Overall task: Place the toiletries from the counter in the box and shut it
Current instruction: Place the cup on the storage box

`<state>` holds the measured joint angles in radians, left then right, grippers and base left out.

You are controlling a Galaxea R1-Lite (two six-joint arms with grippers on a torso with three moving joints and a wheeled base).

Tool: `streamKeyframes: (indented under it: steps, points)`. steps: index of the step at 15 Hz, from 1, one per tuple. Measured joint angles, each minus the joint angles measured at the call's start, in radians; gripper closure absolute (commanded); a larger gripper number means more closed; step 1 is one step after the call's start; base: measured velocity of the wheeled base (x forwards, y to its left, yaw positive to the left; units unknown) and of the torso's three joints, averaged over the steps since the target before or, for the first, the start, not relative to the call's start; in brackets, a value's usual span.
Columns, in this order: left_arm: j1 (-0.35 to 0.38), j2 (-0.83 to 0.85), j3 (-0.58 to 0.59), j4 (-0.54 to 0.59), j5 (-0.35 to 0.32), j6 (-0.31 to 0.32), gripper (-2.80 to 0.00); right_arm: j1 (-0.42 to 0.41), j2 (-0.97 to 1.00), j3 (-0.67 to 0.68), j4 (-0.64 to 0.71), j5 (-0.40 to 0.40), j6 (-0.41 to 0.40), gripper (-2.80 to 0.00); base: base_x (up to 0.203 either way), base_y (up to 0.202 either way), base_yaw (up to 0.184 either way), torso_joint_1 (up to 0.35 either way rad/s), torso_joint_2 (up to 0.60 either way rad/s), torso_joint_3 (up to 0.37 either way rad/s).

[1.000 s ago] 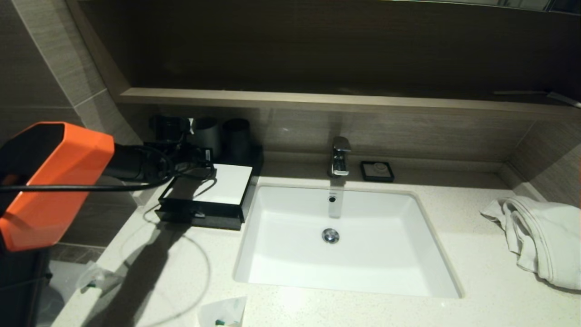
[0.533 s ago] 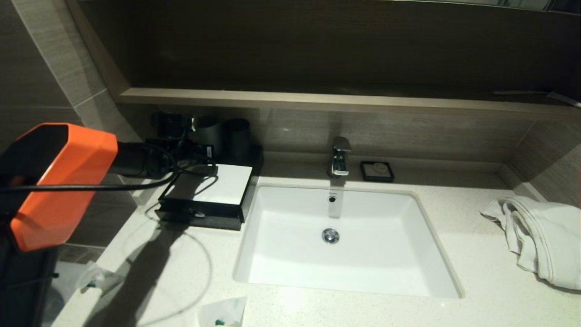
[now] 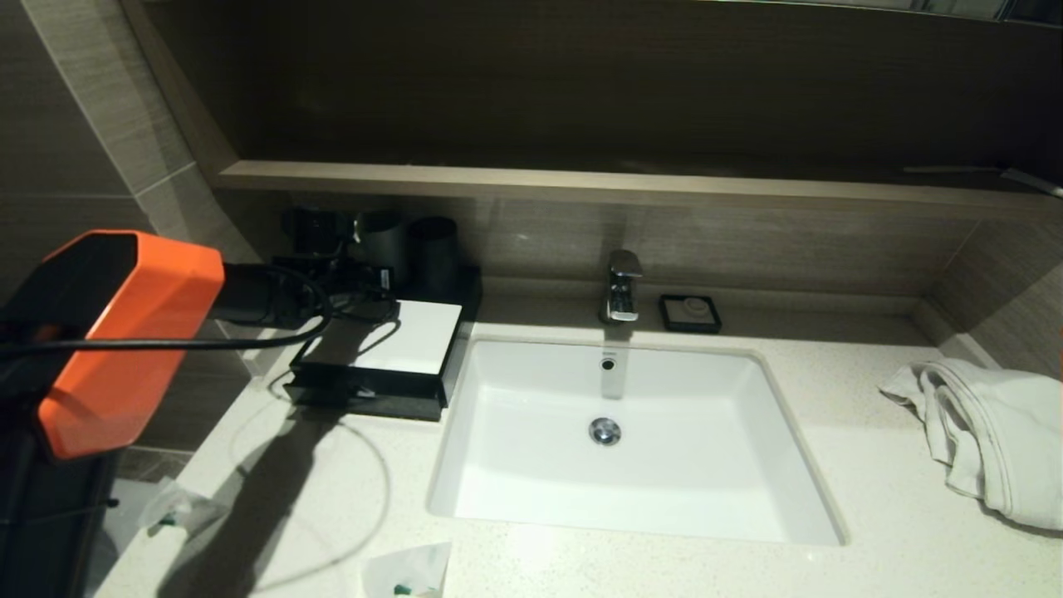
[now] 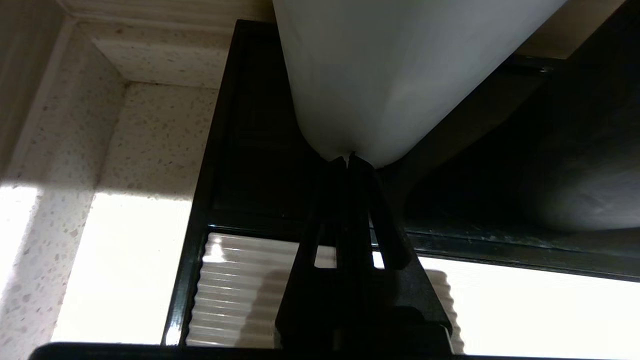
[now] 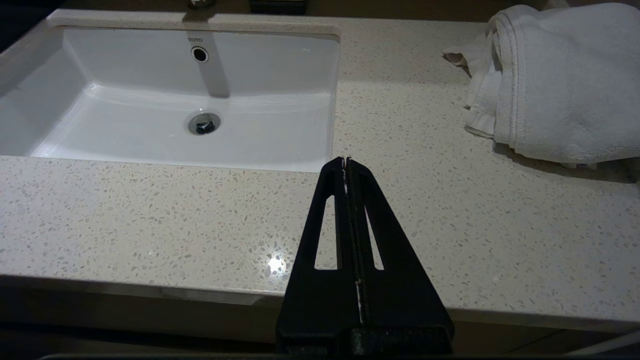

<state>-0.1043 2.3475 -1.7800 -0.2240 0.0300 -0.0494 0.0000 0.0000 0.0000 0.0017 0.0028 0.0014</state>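
Note:
The black box [image 3: 415, 384] with a white top panel [image 3: 415, 336] stands at the back left of the counter [image 3: 872, 515]; its drawer front [image 3: 332, 394] looks slightly pulled out. Two sachets lie at the counter's front left, one [image 3: 178, 508] near the left edge and one [image 3: 409, 571] at the front edge. My left gripper [image 3: 375, 278] is over the box's rear, by the cups. In the left wrist view it [image 4: 348, 159] is shut and empty, its tips at the base of a grey cup [image 4: 400, 75], above the ribbed white panel [image 4: 240, 290]. My right gripper [image 5: 346, 161] is shut and empty above the counter's front edge [image 5: 150, 280].
The inset white sink [image 3: 465, 498] fills the middle, with a chrome tap [image 3: 623, 286] and a small black soap dish [image 3: 689, 313] behind it. Two dark cups [image 3: 432, 249] stand behind the box. A crumpled white towel [image 3: 988, 432] lies at the right. A wooden shelf [image 3: 581, 183] overhangs the back.
My left arm has shifted slightly to the right and towards the wall; its gripper stays by the cups. Nothing else has moved.

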Motion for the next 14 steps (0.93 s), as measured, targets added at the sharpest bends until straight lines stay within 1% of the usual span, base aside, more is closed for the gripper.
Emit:
streamKeyframes:
  steps: [5, 10, 12, 14]
  points:
    - [0.0, 0.004, -0.001, 0.0, 0.0, -0.001, 0.0, 0.0, 0.0, 0.0, 0.0, 0.0, 0.0, 0.0, 0.0, 0.0, 0.0, 0.0, 0.0, 0.0]
    - [0.0, -0.045, 0.047, -0.003, 0.0, 0.0, 0.0, 0.0, 0.0, 0.0, 0.0, 0.0, 0.0, 0.0, 0.0, 0.0, 0.0, 0.0, 0.0, 0.0]
    - [0.0, -0.089, 0.111, -0.007, 0.0, 0.001, 0.0, 0.0, 0.0, 0.0, 0.0, 0.0, 0.0, 0.0, 0.0, 0.0, 0.0, 0.0, 0.0, 0.0]
    - [-0.001, -0.168, 0.222, -0.011, -0.001, 0.003, 0.0, 0.0, 0.0, 0.0, 0.0, 0.0, 0.001, 0.0, 0.0, 0.0, 0.0, 0.0, 0.0, 0.0]
